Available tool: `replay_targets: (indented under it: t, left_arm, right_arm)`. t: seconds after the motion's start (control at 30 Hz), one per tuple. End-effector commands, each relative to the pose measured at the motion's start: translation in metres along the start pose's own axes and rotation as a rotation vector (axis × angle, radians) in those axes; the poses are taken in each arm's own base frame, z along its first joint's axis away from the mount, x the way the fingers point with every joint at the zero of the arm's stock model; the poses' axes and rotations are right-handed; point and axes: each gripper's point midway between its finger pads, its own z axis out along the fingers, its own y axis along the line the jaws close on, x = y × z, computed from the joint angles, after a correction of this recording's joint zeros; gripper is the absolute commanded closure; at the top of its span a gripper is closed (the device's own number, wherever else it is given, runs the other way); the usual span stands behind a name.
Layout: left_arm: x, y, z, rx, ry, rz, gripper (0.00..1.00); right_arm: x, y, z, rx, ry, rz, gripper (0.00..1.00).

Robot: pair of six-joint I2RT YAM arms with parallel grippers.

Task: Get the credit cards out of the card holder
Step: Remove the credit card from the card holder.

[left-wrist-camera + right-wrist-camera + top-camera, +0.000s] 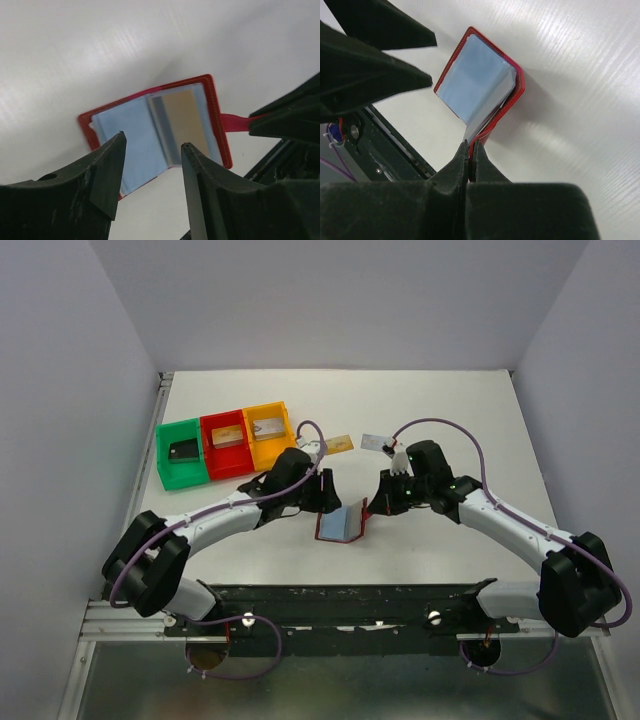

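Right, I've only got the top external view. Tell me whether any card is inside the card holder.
Observer: Yes. The left wrist view shows a gold-tan card in a clear sleeve of the open card holder, on the page nearest the snap tab.
Operator: Report the right gripper's grip.
Observer: The right gripper is shut on that snap tab.
Operator: Now give me the left gripper.
Observer: The left gripper hangs over the sleeves, jaws open, with no card between them.
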Motion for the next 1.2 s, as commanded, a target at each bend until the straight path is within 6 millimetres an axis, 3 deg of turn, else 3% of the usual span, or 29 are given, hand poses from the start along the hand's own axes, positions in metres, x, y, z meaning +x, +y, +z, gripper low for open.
replay_targets:
  t: [0.0,0.1,0.43,0.83,1.17]
  left_arm:
    - [0.011,-0.051,0.013,0.206,0.085,0.104,0.4]
    - [0.023,-0.053,0.022,0.211,0.14,0.111,0.4]
    - [0.036,-0.05,0.033,0.169,0.207,0.143,0.37]
    - [0.043,-0.047,0.042,0.106,0.233,0.176,0.35]
    - [0.037,-0.04,0.04,0.057,0.185,0.158,0.34]
  right_arm:
    - [-0.005,-0.008,-0.005,0.068,-0.014,-0.011,1.0]
    - [-0.003,-0.013,-0.003,0.089,-0.004,-0.001,1.0]
    - [-0.006,-0.013,-0.001,0.09,-0.001,0.005,1.0]
    - [-0.01,-0.006,-0.003,0.059,-0.007,-0.001,1.0]
    - [-0.007,-0.006,-0.002,0.057,-0.005,-0.001,1.0]
